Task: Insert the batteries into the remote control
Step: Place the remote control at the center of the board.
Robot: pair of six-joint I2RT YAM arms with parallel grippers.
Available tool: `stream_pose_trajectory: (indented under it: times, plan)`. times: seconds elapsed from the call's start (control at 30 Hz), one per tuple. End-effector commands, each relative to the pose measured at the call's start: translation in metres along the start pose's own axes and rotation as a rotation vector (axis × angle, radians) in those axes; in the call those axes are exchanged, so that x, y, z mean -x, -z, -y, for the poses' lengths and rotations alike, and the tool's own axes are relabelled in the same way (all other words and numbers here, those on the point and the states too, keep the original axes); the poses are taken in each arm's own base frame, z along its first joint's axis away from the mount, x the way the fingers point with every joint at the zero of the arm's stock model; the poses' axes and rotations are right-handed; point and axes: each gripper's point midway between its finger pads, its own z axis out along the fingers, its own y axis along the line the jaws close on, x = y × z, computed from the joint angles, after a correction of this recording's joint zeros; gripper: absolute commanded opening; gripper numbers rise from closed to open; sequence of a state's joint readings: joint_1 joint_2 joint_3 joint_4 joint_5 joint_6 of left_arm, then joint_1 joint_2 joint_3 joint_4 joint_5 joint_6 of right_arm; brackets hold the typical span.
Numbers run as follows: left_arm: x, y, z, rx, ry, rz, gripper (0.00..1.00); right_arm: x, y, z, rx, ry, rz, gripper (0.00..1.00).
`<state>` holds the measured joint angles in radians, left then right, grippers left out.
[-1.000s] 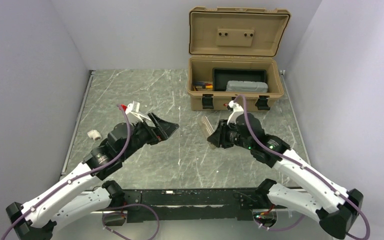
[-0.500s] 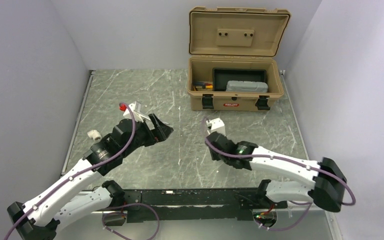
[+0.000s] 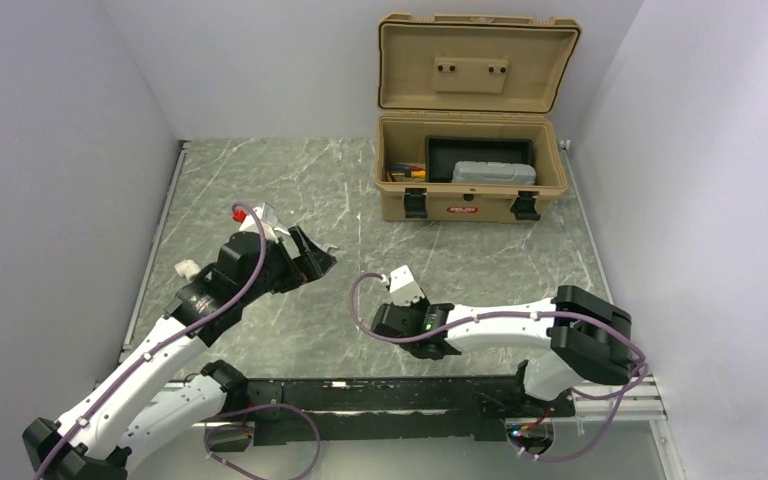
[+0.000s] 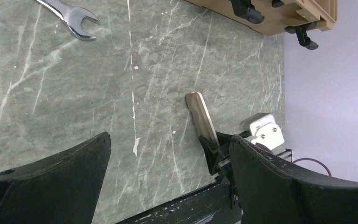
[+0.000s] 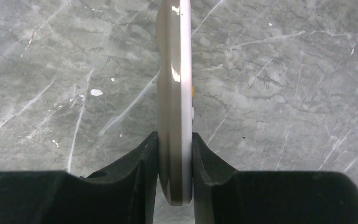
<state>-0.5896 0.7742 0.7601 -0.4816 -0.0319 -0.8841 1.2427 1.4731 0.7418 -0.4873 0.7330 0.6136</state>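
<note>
Right gripper (image 5: 175,140): jaws clamped on slim rectangular remote control (image 5: 173,70), grey-tan back against one finger, white front with small orange button against other. Grip sits near one end; rest of bar sticks out past fingertips, edge-on above grey marbled table (image 5: 284,93).

Left gripper (image 4: 170,144): jaws wide apart, nothing between them. Straight ahead through gap: same remote in other gripper. Silver open-end wrench (image 4: 72,16) flat on table, farther ahead and to one side. Open tan plastic case (image 3: 470,205) well beyond both grippers.
</note>
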Motion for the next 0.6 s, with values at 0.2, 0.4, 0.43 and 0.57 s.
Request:
stream_pose_trajectory:
  times: [0.2, 0.4, 0.43, 0.57]
  plan:
    - [-0.004, -0.002, 0.005, -0.046, -0.002, -0.016, 0.99, 0.005, 0.004, -0.022, 0.07, -0.045, 0.055, 0.31]
    - [-0.005, -0.003, 0.002, -0.038, 0.005, -0.015, 1.0, 0.001, 0.006, -0.035, 0.13, -0.034, 0.05, 0.46]
    - [-0.005, -0.004, 0.001, -0.036, 0.007, -0.016, 0.99, 0.0, 0.006, -0.037, 0.135, -0.033, 0.049, 0.48]
    - [-0.005, -0.004, -0.001, -0.023, 0.011, -0.02, 0.99, 0.004, 0.01, -0.043, 0.163, -0.04, 0.054, 0.56]
